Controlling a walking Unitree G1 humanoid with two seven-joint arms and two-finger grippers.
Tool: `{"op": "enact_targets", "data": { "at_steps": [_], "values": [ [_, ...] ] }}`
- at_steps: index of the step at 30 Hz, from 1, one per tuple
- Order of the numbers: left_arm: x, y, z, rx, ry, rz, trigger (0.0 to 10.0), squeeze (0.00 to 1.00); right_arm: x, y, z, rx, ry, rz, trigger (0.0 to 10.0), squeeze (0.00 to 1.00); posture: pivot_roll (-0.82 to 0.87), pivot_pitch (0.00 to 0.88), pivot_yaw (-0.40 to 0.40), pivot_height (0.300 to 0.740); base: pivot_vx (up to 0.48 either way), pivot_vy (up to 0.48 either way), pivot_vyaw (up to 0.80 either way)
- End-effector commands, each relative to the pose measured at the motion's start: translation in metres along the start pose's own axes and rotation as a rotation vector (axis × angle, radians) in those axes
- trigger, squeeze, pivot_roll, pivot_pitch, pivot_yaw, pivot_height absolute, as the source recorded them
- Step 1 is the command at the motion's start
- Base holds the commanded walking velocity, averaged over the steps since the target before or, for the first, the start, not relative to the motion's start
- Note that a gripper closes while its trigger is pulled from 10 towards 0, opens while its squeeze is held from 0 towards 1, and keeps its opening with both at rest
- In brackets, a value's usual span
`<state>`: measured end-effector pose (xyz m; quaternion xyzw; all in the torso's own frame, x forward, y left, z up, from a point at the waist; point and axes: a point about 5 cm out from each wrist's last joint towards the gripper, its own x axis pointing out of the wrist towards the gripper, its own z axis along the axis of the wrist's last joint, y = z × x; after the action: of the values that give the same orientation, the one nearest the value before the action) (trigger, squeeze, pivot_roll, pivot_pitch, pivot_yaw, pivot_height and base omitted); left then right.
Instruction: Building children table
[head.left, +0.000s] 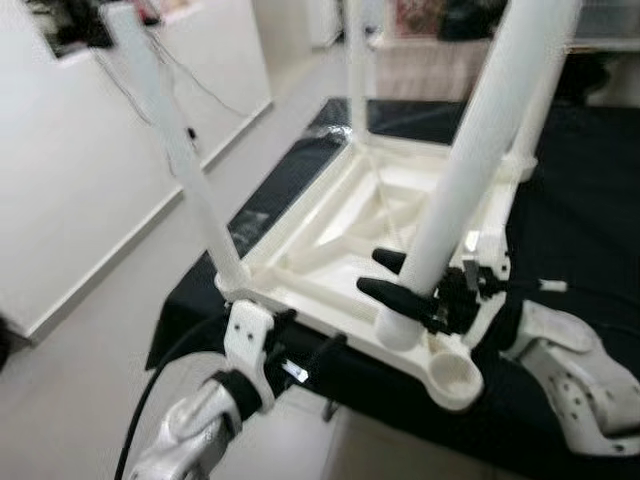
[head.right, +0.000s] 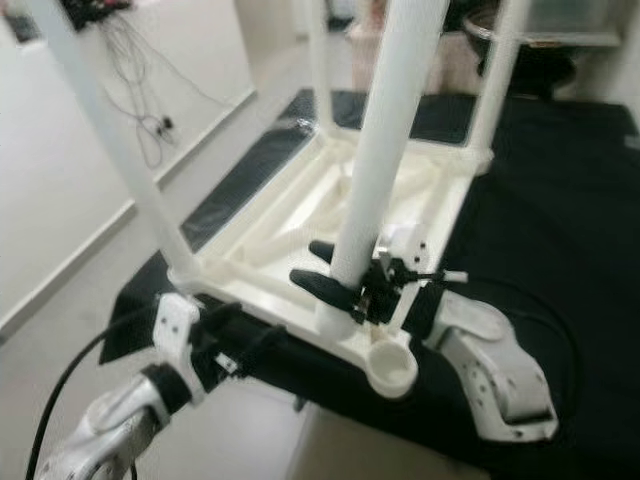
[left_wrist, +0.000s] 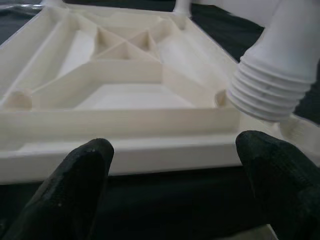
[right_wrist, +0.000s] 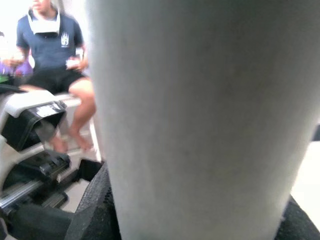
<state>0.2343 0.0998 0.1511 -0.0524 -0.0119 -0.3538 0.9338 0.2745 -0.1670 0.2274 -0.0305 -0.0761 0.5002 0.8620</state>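
White plastic children's table (head.left: 330, 250) lies upside down on a black cloth (head.left: 570, 220), ribbed underside facing up, one corner toward the camera. Three legs already stand in corner sockets, long axes pointing up: near-left leg (head.left: 180, 150), slightly tilted, and two far legs (head.right: 318, 60), (head.right: 498, 70). Fourth leg (head.left: 470, 170) is held loose by the right gripper (head.left: 415, 290), jaws clamped around its lower part, long axis near upright, leaning a bit to the right at the top, threaded end down. Its bottom hangs just beside the empty near-right corner socket (head.left: 452, 373), not in it. The left wrist view shows the threaded end (left_wrist: 272, 95) above the frame edge, apart from it. Left gripper (head.left: 300, 365) sits low at the near edge of the table frame, jaws spread open, holding nothing; fingertips (left_wrist: 80, 170) just short of the rim. A seated person (right_wrist: 55, 60) in a dark blue shirt shows in the right wrist view. Pale floor (head.left: 110, 330) and white wall (head.left: 70, 170) on the left. Count: one table, four legs, one open socket.
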Motion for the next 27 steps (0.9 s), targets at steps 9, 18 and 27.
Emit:
{"op": "enact_targets", "data": {
  "at_steps": [9,18,27],
  "values": [
    [-0.011,-0.017,-0.005,-0.029,0.063,-0.169,10.0,0.00,-0.014,0.007,0.003,0.042,0.000,0.129,10.0,0.00,-0.07,0.163,0.059,0.740,0.000,-0.414,0.00],
    [-0.015,-0.017,-0.007,-0.015,0.105,-0.189,10.0,0.00,-0.010,0.012,0.000,0.046,0.016,0.175,10.0,0.00,-0.06,0.177,0.066,0.740,0.000,0.000,0.00],
    [-0.021,-0.014,-0.008,-0.007,0.142,-0.158,10.0,0.00,0.008,0.026,-0.008,0.075,0.011,0.244,10.0,0.00,-0.05,0.196,0.062,0.740,0.000,0.160,0.00]
  ]
}}
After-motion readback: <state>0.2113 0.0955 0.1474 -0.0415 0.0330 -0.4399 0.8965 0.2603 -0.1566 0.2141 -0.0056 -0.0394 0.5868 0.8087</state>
